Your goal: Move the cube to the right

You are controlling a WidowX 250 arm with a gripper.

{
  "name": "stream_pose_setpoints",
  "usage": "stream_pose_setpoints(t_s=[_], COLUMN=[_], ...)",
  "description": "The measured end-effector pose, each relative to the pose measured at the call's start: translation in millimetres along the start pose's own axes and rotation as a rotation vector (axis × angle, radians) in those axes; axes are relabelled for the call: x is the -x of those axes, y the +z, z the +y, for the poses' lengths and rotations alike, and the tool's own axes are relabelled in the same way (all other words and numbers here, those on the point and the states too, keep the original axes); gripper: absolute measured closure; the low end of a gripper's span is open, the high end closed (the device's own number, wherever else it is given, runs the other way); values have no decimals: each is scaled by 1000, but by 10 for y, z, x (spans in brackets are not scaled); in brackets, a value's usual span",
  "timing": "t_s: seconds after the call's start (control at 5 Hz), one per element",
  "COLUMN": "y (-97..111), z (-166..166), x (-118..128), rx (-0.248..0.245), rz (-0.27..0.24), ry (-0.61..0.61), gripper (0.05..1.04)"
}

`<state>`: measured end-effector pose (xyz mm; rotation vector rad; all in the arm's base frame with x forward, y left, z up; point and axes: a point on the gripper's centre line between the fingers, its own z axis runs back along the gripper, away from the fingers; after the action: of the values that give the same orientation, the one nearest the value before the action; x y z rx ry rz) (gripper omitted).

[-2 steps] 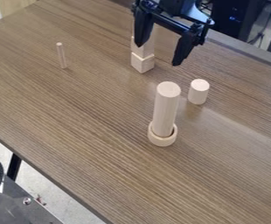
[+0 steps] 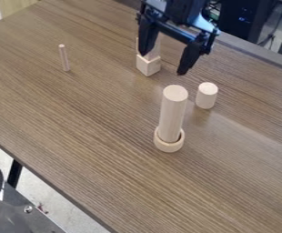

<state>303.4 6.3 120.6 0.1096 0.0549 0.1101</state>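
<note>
Tabletop (image 2: 95, 113) was overhung by pincer (image 2: 163, 63), spread wide w/ nil gripped; cube (image 2: 148, 67) was seen nr. one tip, block (image 2: 156, 49) atop part-hidden by finger (image 2: 148, 36). Tall cyl. (image 2: 171, 113) in ring (image 2: 168, 147) & short cyl. (image 2: 206, 96) were set camera-side of it.

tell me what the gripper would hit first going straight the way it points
Probably the tabletop, since the gripper points down. In the picture its fingertips hang close to the cube, so one could catch it first; its height is unclear.
</note>
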Motion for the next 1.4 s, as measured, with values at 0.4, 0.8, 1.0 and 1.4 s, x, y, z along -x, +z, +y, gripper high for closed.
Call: stream_pose_setpoints(t_s=[0.4,0.8,1.0,1.4], y=[166,142,94,102], z=[252,419,473,554], x=[-261,-598,-728,-862], rx=[42,13,-26,-80], rz=[-34,7,24,34], ry=[75,37,-12,-121], gripper=[84,84,84,84])
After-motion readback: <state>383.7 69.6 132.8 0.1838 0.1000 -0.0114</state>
